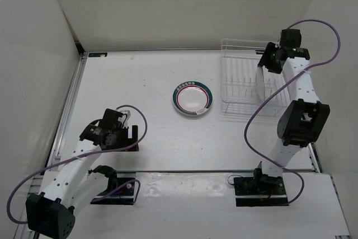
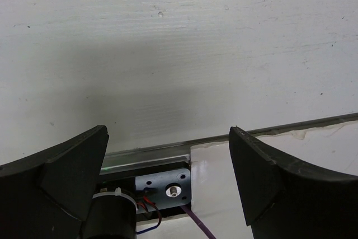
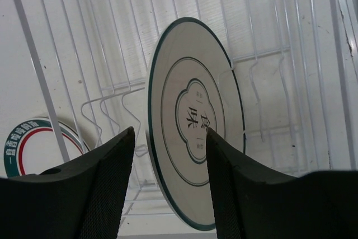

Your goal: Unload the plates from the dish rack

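Plates sit apart: the white round plate with a green rim band and red ring (image 1: 193, 99) lies flat on the white table (image 1: 140, 82) just left of the rectangular white wire dish rack (image 1: 240, 90), while the pale grey round plate with a dark green edge and printed centre emblem (image 3: 196, 132) stands upright among the rack's tines. The right pincer (image 3: 170, 131) is released, its spread fingers straddling that upright plate's near rim. The left pincer (image 2: 168, 132), also released and grasping nothing, hangs low over bare table near its own base.
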`<state>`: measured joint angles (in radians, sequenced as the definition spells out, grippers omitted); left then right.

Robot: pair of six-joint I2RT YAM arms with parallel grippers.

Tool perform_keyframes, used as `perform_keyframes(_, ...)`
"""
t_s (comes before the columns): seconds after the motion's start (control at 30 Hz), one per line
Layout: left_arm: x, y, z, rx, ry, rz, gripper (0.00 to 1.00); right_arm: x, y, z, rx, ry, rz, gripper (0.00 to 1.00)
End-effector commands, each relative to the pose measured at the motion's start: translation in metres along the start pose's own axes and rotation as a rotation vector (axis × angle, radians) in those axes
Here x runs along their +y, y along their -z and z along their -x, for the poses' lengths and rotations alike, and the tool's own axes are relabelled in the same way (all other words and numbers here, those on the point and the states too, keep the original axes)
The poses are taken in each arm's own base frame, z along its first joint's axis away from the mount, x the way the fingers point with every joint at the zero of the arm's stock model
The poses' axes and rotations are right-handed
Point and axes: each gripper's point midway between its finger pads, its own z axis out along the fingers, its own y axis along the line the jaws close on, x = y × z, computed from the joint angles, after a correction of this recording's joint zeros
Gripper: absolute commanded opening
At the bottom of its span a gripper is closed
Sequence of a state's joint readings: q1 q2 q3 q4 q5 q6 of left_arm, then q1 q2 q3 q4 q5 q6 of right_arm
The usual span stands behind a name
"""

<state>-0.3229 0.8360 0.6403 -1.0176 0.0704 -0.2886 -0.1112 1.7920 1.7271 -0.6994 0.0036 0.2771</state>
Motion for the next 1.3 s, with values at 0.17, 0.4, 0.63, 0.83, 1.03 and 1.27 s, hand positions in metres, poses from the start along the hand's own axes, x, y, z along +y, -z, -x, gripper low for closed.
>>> perform_keyframes(0.17,-0.003,0.004,0.006,-0.012,-0.005,-0.013,1.0,0.011,-0.01,0.024,-0.047,0.02,0.072,0.47)
perform_keyframes(0.4,-0.004,0.003,0.005,-0.004,-0.009,-0.013,1.0,0.011,-0.026,0.026,-0.031,0.031,0.079,0.32)
perform_keyframes(0.63,-0.004,0.003,0.005,0.004,-0.012,-0.014,1.0,0.011,-0.021,0.034,-0.045,0.069,0.074,0.19)
perform_keyframes(0.83,-0.004,0.002,0.005,0.005,-0.013,-0.015,1.0,0.019,-0.011,0.033,-0.025,0.1,0.122,0.01)
perform_keyframes(1.03,-0.004,0.002,0.004,0.006,-0.01,-0.016,1.0,0.023,-0.003,0.029,-0.028,0.1,0.146,0.0)
perform_keyframes(1.27,-0.003,0.002,0.004,0.004,-0.01,-0.013,1.0,0.03,0.037,0.051,-0.1,0.122,0.153,0.0)
